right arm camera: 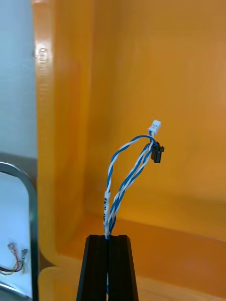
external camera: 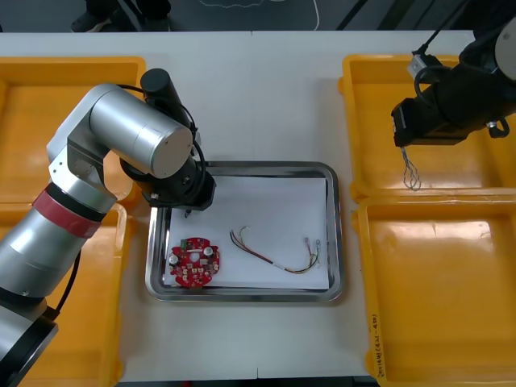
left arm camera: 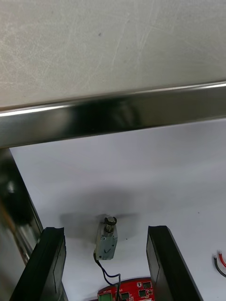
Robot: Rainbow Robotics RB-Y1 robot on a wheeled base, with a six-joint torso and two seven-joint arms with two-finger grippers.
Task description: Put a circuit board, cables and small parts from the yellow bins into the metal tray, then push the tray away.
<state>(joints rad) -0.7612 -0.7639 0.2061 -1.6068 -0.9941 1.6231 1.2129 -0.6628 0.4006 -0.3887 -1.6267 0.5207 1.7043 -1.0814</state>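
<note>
- Twisted blue and white cable (right arm camera: 125, 183) is sticking out past my right claw (right arm camera: 108, 244) fingertips, doubled over and hanging above the yellow bin (right arm camera: 165, 94). I'm judging it light, floppy and prone to swinging, so gripping both strands together suits it.
- Right claw is clenching the cable, with the arm raised over the bin and the metal tray (external camera: 337, 234) off to its side.
- Left claw (left arm camera: 104, 229) is hovering spread wide, with a small metal part (left arm camera: 106, 242) lying in the tray between its fingers.

Circuit board (external camera: 193, 264) left of cable (external camera: 258, 255), in tray (external camera: 266, 167)
</note>
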